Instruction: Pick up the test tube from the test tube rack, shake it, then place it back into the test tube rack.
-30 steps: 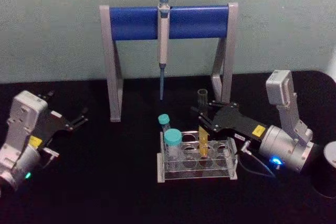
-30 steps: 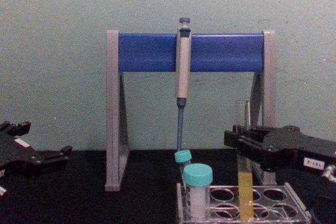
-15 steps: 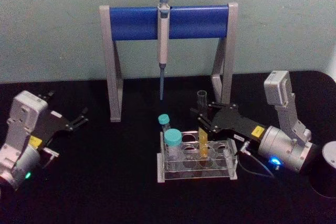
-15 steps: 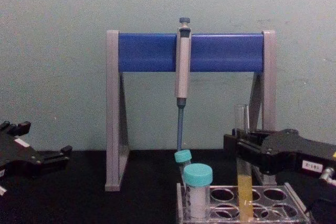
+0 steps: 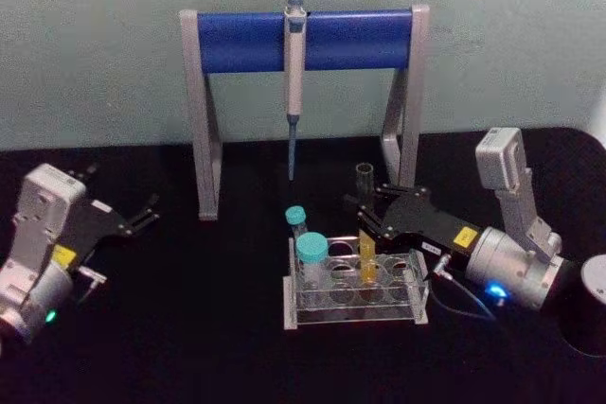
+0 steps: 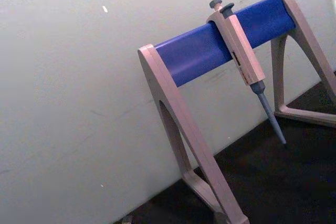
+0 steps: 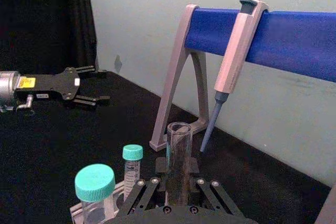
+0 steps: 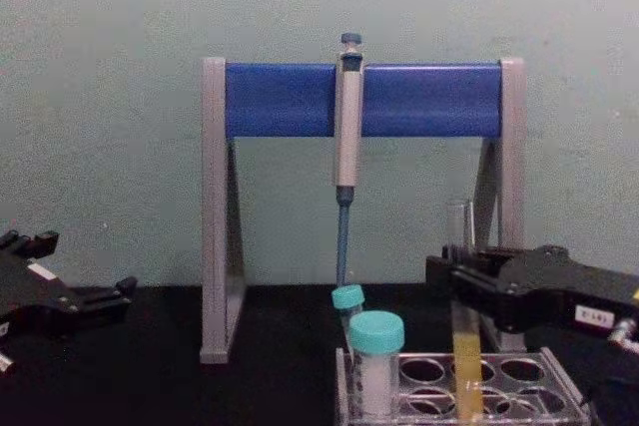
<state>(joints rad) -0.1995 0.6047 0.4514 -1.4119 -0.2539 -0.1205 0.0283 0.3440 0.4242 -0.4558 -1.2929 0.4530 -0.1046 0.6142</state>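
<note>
Toward the right of the black bench [image 5: 189,328], the right gripper [image 5: 365,219] pinched the test tube [image 5: 366,257] between its jaws. It stood upright, its yellow lower end inside a hole of the test tube rack [image 5: 352,315]. Far left, the left gripper [image 5: 145,213] was parked, jaws spread.

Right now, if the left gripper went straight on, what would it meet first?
Probably the stand's left leg: the left gripper points at it across the table, depth unclear. The right gripper holds the tube in the rack.
</note>
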